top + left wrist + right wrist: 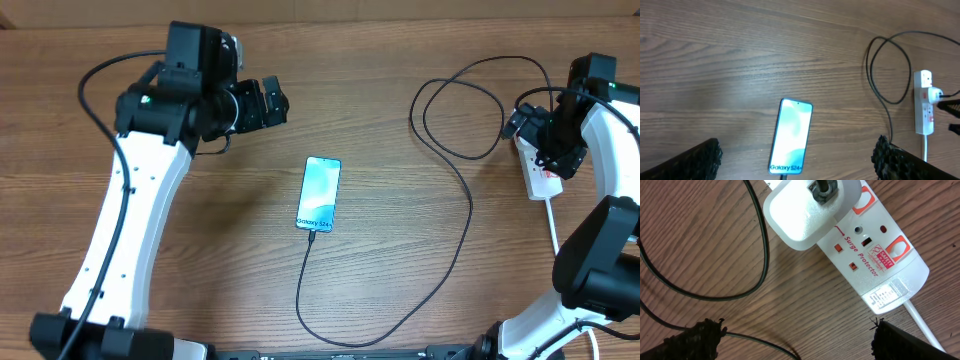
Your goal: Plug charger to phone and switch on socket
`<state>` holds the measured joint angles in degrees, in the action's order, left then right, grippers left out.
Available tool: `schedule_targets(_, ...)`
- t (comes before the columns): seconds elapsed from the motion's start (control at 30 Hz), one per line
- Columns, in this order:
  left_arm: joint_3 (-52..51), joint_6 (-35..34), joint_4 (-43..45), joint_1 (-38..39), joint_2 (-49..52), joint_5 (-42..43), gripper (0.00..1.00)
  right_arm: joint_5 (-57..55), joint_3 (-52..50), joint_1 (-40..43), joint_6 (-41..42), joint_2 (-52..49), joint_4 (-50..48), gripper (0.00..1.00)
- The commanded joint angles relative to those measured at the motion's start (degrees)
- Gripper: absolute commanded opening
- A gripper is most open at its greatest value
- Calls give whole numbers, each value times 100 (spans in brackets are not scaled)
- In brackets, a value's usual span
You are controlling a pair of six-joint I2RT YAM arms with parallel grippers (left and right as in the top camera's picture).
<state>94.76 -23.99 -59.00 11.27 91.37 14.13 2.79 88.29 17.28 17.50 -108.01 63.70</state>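
Note:
The phone (319, 193) lies flat mid-table, light blue screen up; it also shows in the left wrist view (791, 136). The black charger cable (455, 250) meets the phone's near end, loops right and runs to a white adapter (810, 210) seated in the white socket strip (880, 240). The strip also shows from overhead (541, 181) and in the left wrist view (924, 107). Small red switches (853, 266) sit on its top. My left gripper (272, 103) is open and empty, above the table beyond the phone (795, 157). My right gripper (548, 158) hovers open over the strip (795, 335).
The strip's thick white cord (553, 225) runs toward the table's near right edge. A large loop of the black cable (460, 110) lies left of the strip, and it also shows in the right wrist view (755, 255). Bare wooden tabletop (400, 60) surrounds the phone.

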Motion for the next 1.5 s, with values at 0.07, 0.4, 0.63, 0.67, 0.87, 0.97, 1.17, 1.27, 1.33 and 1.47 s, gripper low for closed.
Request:
schedule_targets(0.07,22,286,-634,20,-444,-498,99,33,66,24,-44,52,-20,100)
schedule_targets(0.4,-319,365,-1268,162,-570,-1008,99,31,66,24,-44,52,-20,100)
schedule_targets(0.63,-2096,297,426,162,-1056,-863,100,33,66,24,-44,52,-17,100)
schedule_targets(0.67,-2306,297,619,162,-1115,-857,100,33,66,24,-44,52,-20,100)
schedule_targets(0.87,-3794,249,2124,160,-1585,-852,100,33,66,24,-44,52,-20,100)
schedule_targets(0.97,-4498,223,2986,151,-1845,-787,100,33,66,24,-44,52,-20,100)
schedule_targets(1.17,-5740,-98,4522,151,-2538,-789,100,33,66,24,-44,52,-20,100)
schedule_targets(1.27,-6231,-92,5090,151,-2929,-793,100,33,66,24,-44,52,-20,100)
schedule_targets(1.33,-6546,-90,5351,151,-3222,-861,100,33,66,24,-44,52,-20,100)
schedule_targets(1.47,-7020,-92,5547,146,-3744,-1095,100,33,66,24,-44,52,-20,100)
